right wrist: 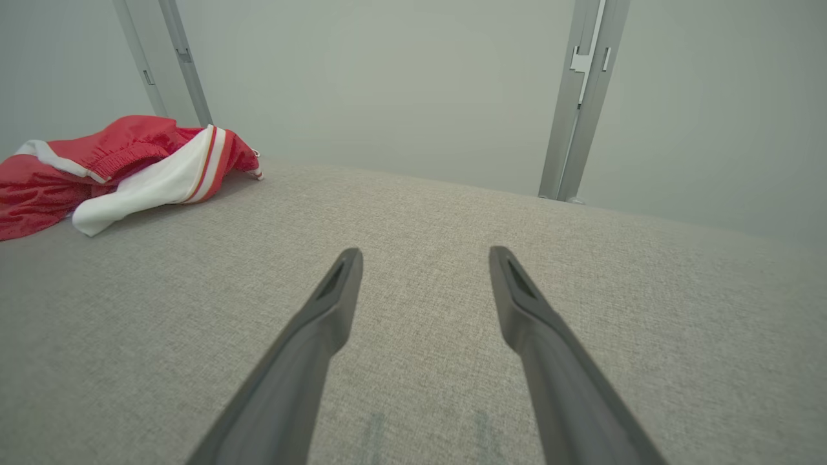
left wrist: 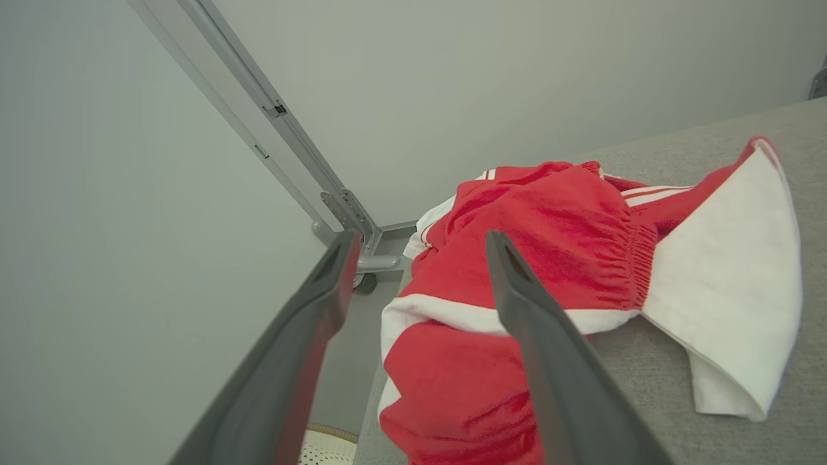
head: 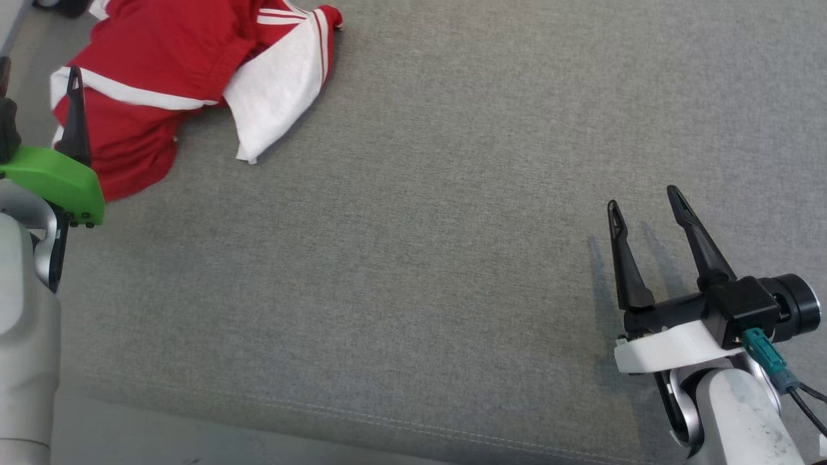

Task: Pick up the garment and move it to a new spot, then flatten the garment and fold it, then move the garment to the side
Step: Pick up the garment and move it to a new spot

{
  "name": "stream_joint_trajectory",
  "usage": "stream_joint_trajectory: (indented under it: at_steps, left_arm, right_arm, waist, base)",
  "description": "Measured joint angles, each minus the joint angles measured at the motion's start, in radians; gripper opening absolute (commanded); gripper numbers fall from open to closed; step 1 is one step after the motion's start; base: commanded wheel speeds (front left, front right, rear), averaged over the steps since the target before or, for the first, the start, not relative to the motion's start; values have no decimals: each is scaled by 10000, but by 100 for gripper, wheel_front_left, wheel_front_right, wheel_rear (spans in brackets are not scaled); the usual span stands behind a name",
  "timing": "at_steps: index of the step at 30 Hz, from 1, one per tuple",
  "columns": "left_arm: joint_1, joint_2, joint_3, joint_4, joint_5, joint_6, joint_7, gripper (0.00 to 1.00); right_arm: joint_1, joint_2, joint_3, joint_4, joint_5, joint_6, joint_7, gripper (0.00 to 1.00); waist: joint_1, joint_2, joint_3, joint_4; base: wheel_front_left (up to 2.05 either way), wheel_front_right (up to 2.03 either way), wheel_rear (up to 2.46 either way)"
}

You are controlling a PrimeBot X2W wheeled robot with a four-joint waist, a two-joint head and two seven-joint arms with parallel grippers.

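The left gripper (left wrist: 421, 240) has its 2 dark fingers spread wide, with nothing between them. The garment (left wrist: 549, 271) is a crumpled red piece with white stripes, a gathered elastic band and a large white panel. It lies just ahead of and under this gripper. In the left wrist view the right-hand finger (left wrist: 543, 342) crosses the red cloth and a white stripe, while the left-hand finger reaches past the edge of the grey cloth surface (left wrist: 743, 439) toward a metal frame post (left wrist: 284, 135). Whether either finger touches the cloth I cannot tell. The white panel spreads out to the right of this gripper, flat on the surface, with 1 corner pointing back toward the gripper.

The right gripper (head: 642, 197) is also spread, with only bare grey surface between its 2 fingers. Its shadow falls on the surface close beside it. From this gripper the garment lies well apart, far ahead and to the left, near the surface's far edge. A second metal post (right wrist: 581, 97) stands ahead and to the right against a pale wall (right wrist: 387, 77).
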Motion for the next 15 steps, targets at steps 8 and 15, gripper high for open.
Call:
stream_joint_trajectory:
  at_steps: [8,15]
  left_arm:
    - [-697,228,-1160,1659,-619,-40,245,100]
    - [-935,543,-2182,2464,-1532,-42,403,100]
  right_arm:
    - [-78,-6,-159,-199,-46,0,0,100]
    - [-96,-6,-159,-311,-77,0,0,100]
  waist:
    - [1,0,902,-846]
    - [1,0,1394,-1311]
  base:
    - [0,0,0]
    - [0,0,0]
